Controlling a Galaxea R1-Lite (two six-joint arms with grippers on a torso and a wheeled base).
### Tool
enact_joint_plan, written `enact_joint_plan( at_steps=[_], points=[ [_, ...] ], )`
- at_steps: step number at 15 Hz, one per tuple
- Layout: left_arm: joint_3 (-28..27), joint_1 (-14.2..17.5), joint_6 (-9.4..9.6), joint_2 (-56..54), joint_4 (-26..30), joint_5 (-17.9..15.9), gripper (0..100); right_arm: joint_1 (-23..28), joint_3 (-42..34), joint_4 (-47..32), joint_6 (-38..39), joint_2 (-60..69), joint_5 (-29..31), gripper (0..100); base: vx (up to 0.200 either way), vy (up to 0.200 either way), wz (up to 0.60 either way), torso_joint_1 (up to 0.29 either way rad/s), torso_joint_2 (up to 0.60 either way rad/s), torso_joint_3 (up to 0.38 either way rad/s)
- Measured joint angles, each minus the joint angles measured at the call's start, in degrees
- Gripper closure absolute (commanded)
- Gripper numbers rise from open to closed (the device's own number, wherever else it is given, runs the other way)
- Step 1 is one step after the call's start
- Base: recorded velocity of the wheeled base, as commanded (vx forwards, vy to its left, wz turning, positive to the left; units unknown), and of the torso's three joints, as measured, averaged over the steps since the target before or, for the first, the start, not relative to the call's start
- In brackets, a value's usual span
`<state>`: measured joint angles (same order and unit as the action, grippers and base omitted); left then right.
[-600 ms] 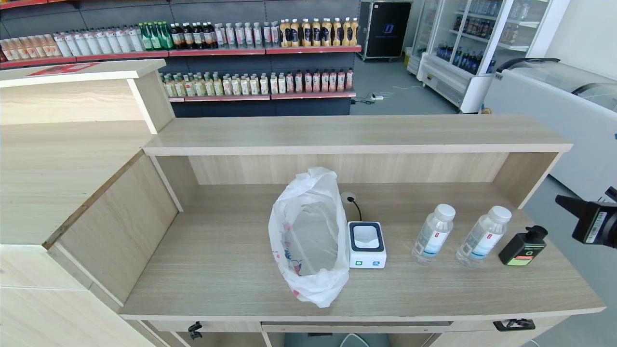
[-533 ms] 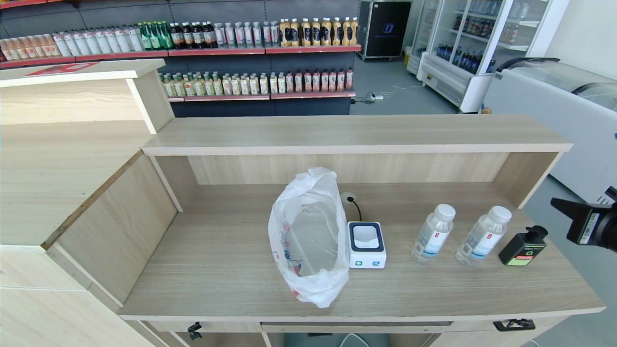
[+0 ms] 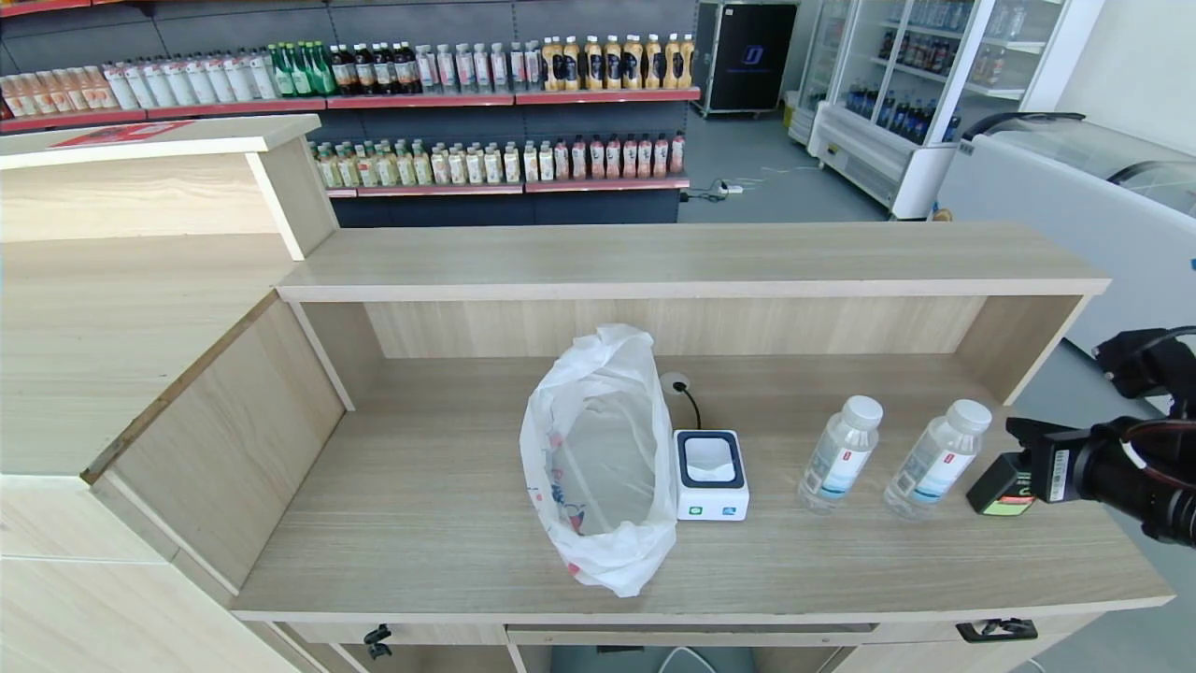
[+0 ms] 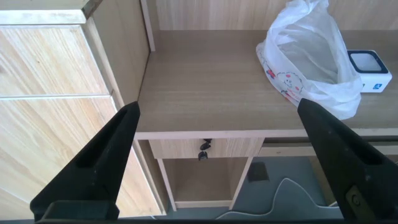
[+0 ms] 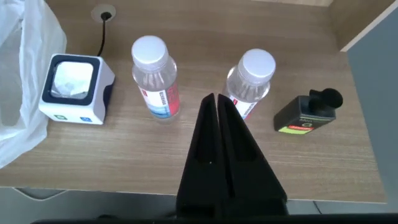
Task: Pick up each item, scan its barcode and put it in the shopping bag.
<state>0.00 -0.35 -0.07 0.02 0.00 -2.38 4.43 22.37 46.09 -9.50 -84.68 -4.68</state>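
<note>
Two clear water bottles (image 3: 838, 455) (image 3: 936, 458) stand right of the white barcode scanner (image 3: 711, 474). The white shopping bag (image 3: 598, 467) lies open just left of the scanner. A black bottle with a green label (image 3: 1000, 494) stands at the counter's right end, partly covered by my right gripper (image 3: 1020, 434). From the right wrist, that gripper (image 5: 216, 101) is shut and empty, above the counter's front edge, near the right water bottle (image 5: 252, 78), with the black bottle (image 5: 306, 115) beside it. My left gripper (image 4: 217, 106) hangs open off the counter's front left, short of the bag (image 4: 311, 56).
The wooden counter (image 3: 420, 523) has a raised shelf (image 3: 691, 262) behind and side walls at both ends. A cable runs from the scanner to a hole (image 3: 675, 381) at the back. A key (image 4: 203, 149) hangs in the drawer front.
My right gripper has come down and inward from beyond the counter's right end and now stands in front of the black bottle. Bottles, scanner and bag have not moved.
</note>
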Motion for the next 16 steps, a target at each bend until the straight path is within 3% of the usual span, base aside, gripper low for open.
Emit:
enact_joint_plan(
  at_steps=[3, 8, 16],
  points=[
    [0.0, 0.0, 0.02, 0.0, 0.0, 0.02, 0, 1.83, -3.16, 10.05, -2.1, -8.16, -3.34, 0, 0.0, 0.0, 0.0, 0.0, 0.0, 0.0],
    [0.0, 0.0, 0.02, 0.0, 0.0, 0.0, 0, 5.68, -4.07, 13.13, -9.22, -18.52, -11.15, 0, 0.0, 0.0, 0.0, 0.0, 0.0, 0.0],
    [0.0, 0.0, 0.02, 0.0, 0.0, 0.02, 0, 1.69, 1.13, 20.42, -10.02, -30.15, -13.49, 0, 0.0, 0.0, 0.0, 0.0, 0.0, 0.0]
  ],
)
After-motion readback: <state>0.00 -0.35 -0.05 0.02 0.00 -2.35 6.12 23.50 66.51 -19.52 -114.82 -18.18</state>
